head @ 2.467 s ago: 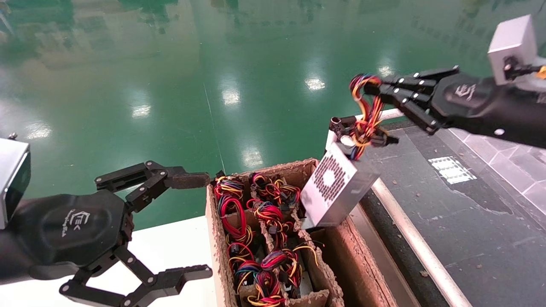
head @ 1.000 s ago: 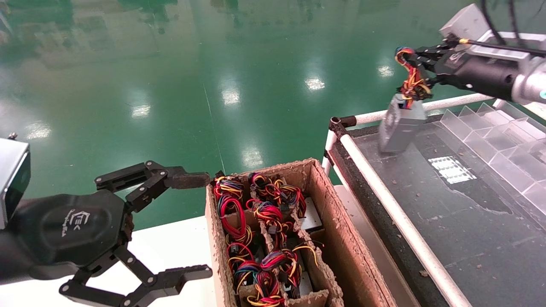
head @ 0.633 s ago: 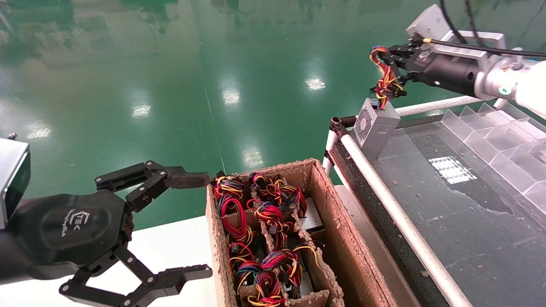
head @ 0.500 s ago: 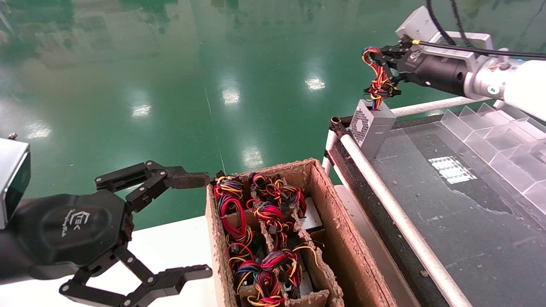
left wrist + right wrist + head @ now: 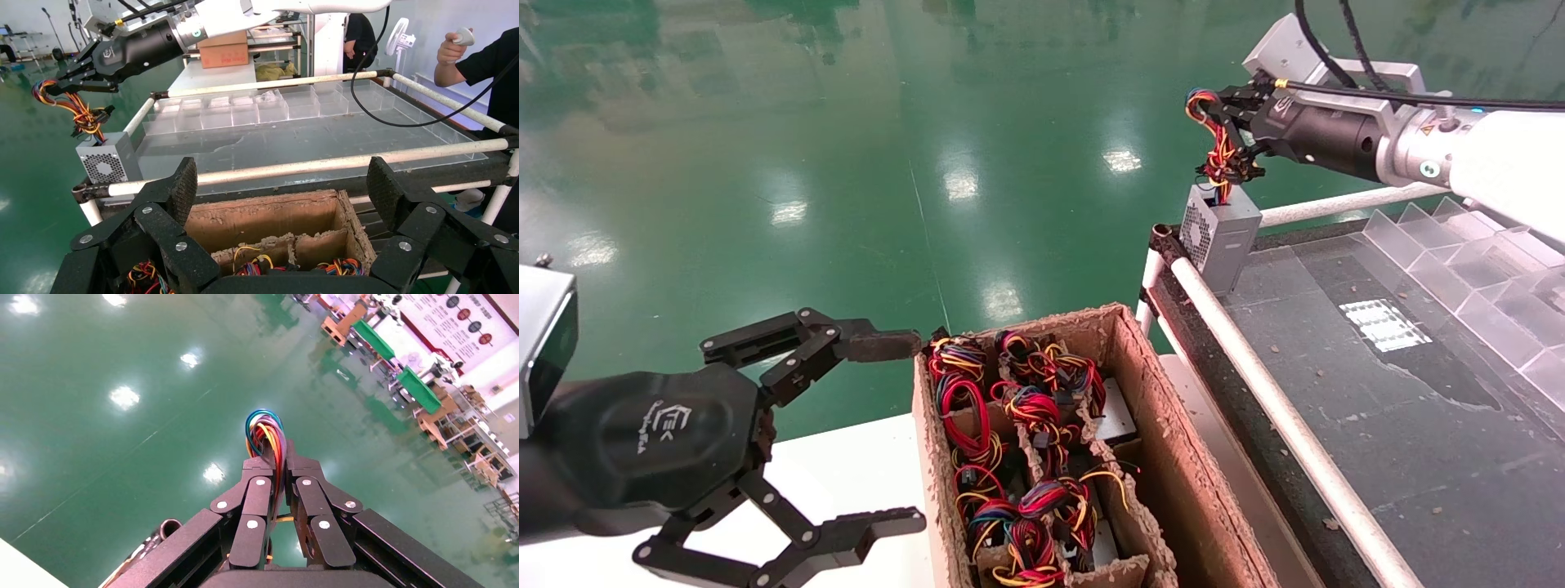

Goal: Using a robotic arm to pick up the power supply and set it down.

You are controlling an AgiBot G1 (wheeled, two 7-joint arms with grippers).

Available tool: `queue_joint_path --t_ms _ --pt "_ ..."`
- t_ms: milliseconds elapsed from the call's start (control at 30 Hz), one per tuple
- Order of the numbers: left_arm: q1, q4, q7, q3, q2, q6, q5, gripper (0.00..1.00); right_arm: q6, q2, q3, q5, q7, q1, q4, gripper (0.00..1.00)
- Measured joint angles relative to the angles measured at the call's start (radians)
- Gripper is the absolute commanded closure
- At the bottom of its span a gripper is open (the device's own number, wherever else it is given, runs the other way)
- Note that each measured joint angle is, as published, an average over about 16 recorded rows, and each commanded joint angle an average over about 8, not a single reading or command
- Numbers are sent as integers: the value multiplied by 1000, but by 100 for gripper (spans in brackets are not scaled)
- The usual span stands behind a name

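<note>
Black-matted rack table (image 5: 1377, 408), white tube rails; near end cut off by the head view's edge. Brown pulp carton (image 5: 1156, 457), one; the units inside mostly hidden under red-yellow-black wire bundles, count unclear. Robotic arm, right: white forearm reaching in from the far right, gripper (image 5: 1228, 114) level, fingers clamped on the wire bundle (image 5: 1216, 151). Left gripper (image 5: 846, 425): parked high beside the carton, fingers spread wide, holding nothing. Power supply (image 5: 1218, 233), one: silver-grey, upright, at the table's far left corner beside the rail, directly below the right gripper; whether its base touches the mat cannot be told.
</note>
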State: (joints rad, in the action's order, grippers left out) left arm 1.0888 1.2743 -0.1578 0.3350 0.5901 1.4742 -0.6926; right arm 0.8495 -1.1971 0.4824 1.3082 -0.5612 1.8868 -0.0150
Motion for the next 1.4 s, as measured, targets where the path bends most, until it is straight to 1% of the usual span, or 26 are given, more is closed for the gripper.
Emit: queue_joint_path --t_ms 67,100,567,733,933,1133,1267,1400 --pt "0 0 0 0 0 0 0 0 0 -1 1 1 -2 0 2 10" --pt "0 0 0 0 0 0 0 0 1 -2 1 2 -3 0 3 1" --pt "0 0 0 0 0 0 0 0 -5 7 3 5 -10 -4 14 0" --pt "0 0 0 0 0 0 0 0 14 19 -8 -11 13 -1 23 0" --pt "0 0 0 1 0 0 0 0 93 46 -49 -68 110 11 48 0" --pt "0 0 0 1 0 0 1 0 200 82 -101 -143 238 17 62 0" --pt "0 0 1 1 0 0 1 0 262 109 -127 -187 312 1 40 0" --pt "0 0 1 1 0 -1 1 0 298 136 -139 -216 354 -34 -15 0"
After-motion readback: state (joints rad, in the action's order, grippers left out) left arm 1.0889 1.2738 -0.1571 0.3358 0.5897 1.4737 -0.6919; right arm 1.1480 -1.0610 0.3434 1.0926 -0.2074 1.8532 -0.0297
